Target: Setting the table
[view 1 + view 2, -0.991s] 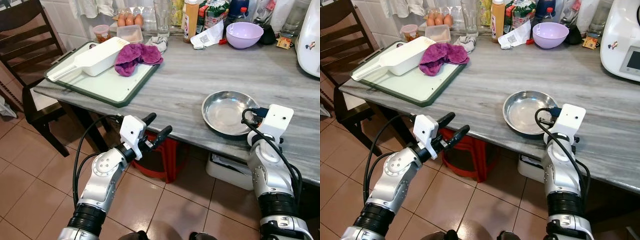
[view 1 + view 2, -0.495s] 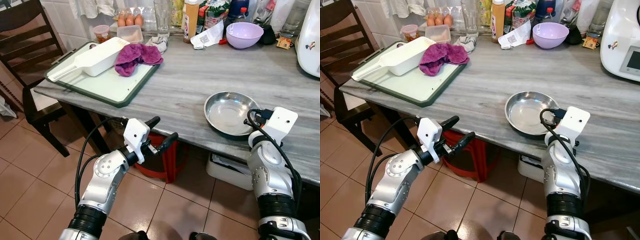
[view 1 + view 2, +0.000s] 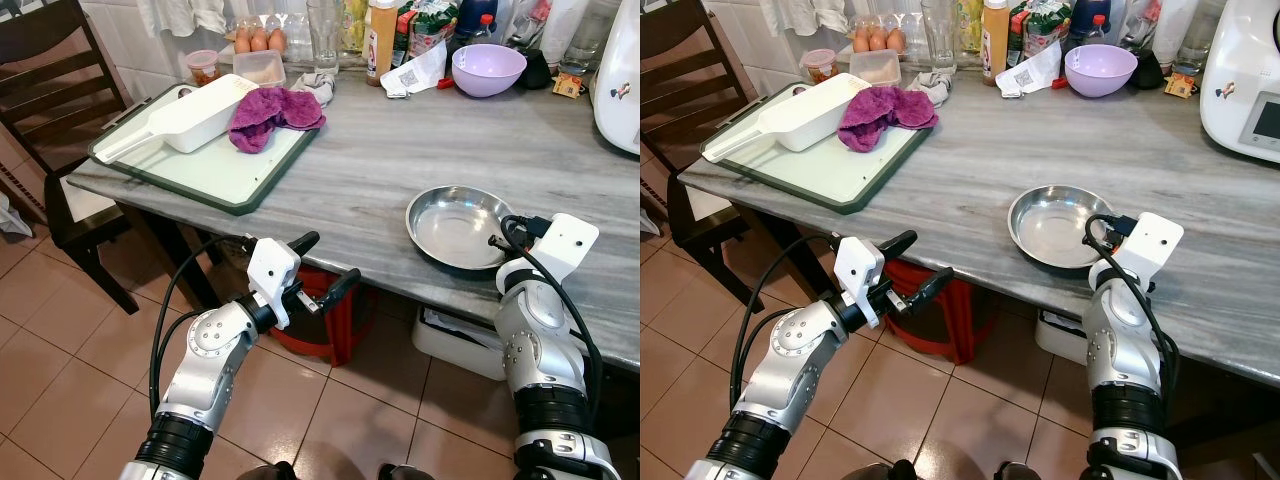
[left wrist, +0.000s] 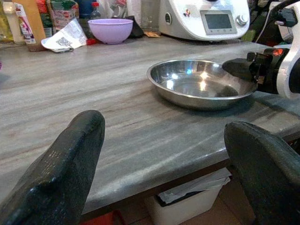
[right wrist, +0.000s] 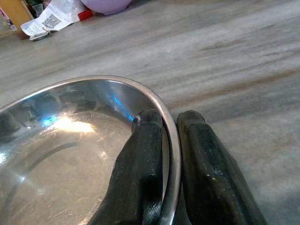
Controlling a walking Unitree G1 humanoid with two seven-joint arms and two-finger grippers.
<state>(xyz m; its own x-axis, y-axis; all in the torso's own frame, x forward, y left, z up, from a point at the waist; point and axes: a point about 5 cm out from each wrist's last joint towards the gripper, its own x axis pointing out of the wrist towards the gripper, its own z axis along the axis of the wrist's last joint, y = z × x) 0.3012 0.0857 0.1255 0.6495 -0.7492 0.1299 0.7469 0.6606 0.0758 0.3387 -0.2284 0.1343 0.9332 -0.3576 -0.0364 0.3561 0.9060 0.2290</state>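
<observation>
**Right gripper pinching the rim of the metal bowl**

Right gripper [image 5: 171,140] pressed onto the rim of the metal bowl [image 3: 455,225], one black finger [image 5: 140,173] inside the bowl and the other outside, with the thin metal edge squeezed between. Bowl sitting flat on the grey table [image 3: 400,150], close to the near edge, just ahead of the right wrist and a little toward the robot's left. No long side to worry about, being round; held at the right-hand side of the rim.

Left gripper [image 3: 320,265] spread wide, holding nothing, hanging in front of the table edge and a little higher than the top. Bowl off to its right, well apart from it. Right arm much nearer, so likely the one to carry the bowl.

Farther back on the table: a green tray [image 3: 215,175] with a white scoop [image 3: 190,115] and a purple cloth [image 3: 272,110], and a purple bowl [image 3: 488,68] at the far side.

Next, probably a lift or slide of the bowl to its place. Thin, shiny rim, so maybe slippery.
</observation>
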